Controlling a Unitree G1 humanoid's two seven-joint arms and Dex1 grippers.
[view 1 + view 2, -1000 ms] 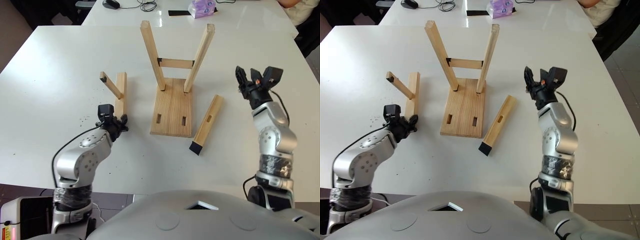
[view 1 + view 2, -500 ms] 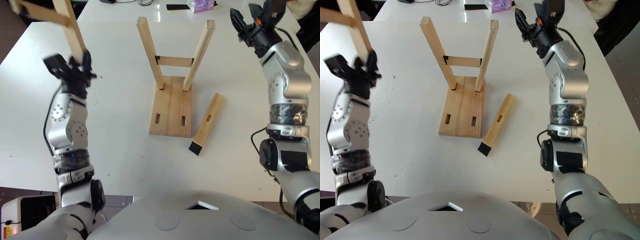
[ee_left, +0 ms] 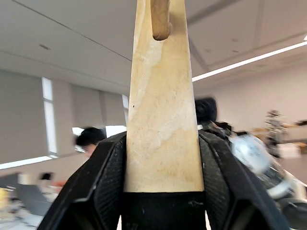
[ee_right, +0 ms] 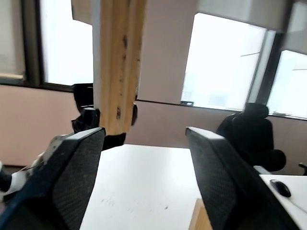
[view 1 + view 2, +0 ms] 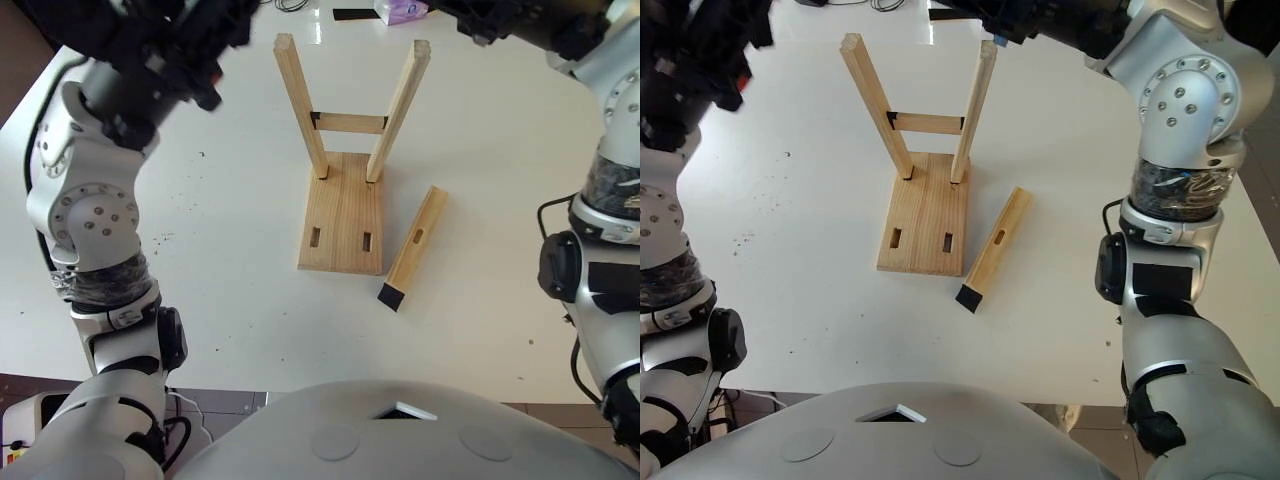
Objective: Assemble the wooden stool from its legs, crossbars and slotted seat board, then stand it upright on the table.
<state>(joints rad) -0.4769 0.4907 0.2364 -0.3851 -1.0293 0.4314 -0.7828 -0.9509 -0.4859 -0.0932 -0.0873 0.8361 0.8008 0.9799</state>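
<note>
While my left claw (image 3: 163, 165) clamps a stiff, light stool leg (image 3: 163, 115), right claw (image 4: 146, 167) gapes.
I'd take the loose leg (image 5: 416, 245), 3 o'clock of seat board (image 5: 345, 215), mid-length.

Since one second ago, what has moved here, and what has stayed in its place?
The left gripper lifted the leg with crossbar off the table and now holds it up high. The right gripper, open and empty, rose from over the table's right side to above its far edge. The board, its two standing legs and the loose leg stayed put.
</note>
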